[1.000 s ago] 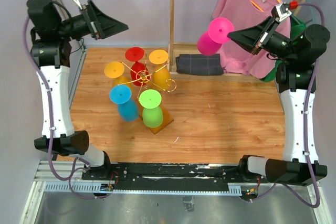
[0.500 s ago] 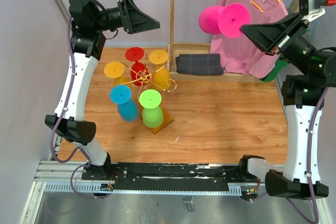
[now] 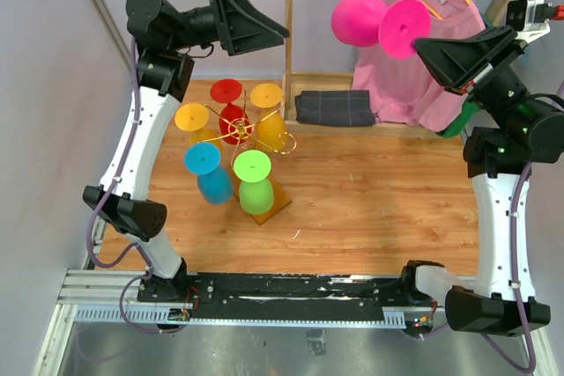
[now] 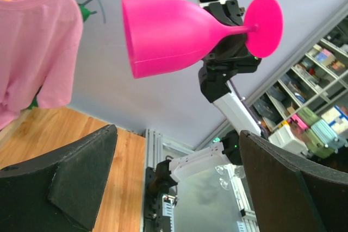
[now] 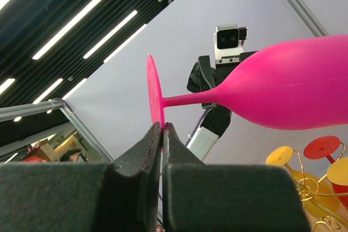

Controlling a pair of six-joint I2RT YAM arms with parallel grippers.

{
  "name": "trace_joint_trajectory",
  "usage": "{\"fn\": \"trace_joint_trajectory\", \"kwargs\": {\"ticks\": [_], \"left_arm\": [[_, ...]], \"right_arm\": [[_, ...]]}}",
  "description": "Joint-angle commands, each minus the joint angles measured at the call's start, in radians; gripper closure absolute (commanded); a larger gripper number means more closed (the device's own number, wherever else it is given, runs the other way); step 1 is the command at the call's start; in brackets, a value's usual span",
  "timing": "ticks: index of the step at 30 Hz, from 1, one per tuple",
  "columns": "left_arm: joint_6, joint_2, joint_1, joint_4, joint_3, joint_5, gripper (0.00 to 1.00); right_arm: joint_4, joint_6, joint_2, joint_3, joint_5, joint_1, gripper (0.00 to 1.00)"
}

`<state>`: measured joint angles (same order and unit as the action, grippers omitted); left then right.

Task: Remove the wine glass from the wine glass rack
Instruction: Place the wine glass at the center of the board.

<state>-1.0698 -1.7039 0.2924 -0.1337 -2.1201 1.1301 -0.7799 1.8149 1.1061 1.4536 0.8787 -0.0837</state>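
Note:
My right gripper [image 3: 425, 43] is shut on the foot of a pink wine glass [image 3: 363, 20] and holds it high in the air on its side, bowl toward the left. In the right wrist view the jaws pinch the rim of the foot [image 5: 156, 101]. The gold wire wine glass rack [image 3: 238, 128] stands on its wooden base at the table's left, with yellow, red, orange, blue and green glasses hanging on it. My left gripper [image 3: 280, 31] is raised high above the rack, open and empty. The left wrist view shows the pink glass [image 4: 174, 35] ahead of it.
A pink shirt [image 3: 414, 41] hangs on a hanger at the back right. A dark folded cloth [image 3: 333, 108] lies at the table's back edge. A wooden upright post [image 3: 288, 15] stands behind the rack.
Both arms have risen. My right gripper lifted the pink glass higher and turned it so the bowl points left. My left gripper swung up and to the right, above the rack.

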Motion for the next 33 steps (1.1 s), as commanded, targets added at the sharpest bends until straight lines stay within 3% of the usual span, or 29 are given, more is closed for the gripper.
{"fn": "trace_joint_trajectory", "kwargs": {"ticks": [1, 19, 33], "left_arm": [[-0.024, -0.030, 0.066, -0.087, -0.062, -0.017, 0.01], [-0.028, -0.144, 0.128, -0.144, -0.130, -0.128, 0.01], [-0.155, -0.097, 0.145, -0.297, -0.084, -0.127, 0.01]], "right_arm": [[-0.119, 0.031, -0.004, 0.027, -0.030, 0.017, 0.99], [-0.070, -0.051, -0.036, -0.019, -0.035, 0.143, 0.99], [-0.094, -0.114, -0.033, -0.093, -0.077, 0.225, 0.99]]}}
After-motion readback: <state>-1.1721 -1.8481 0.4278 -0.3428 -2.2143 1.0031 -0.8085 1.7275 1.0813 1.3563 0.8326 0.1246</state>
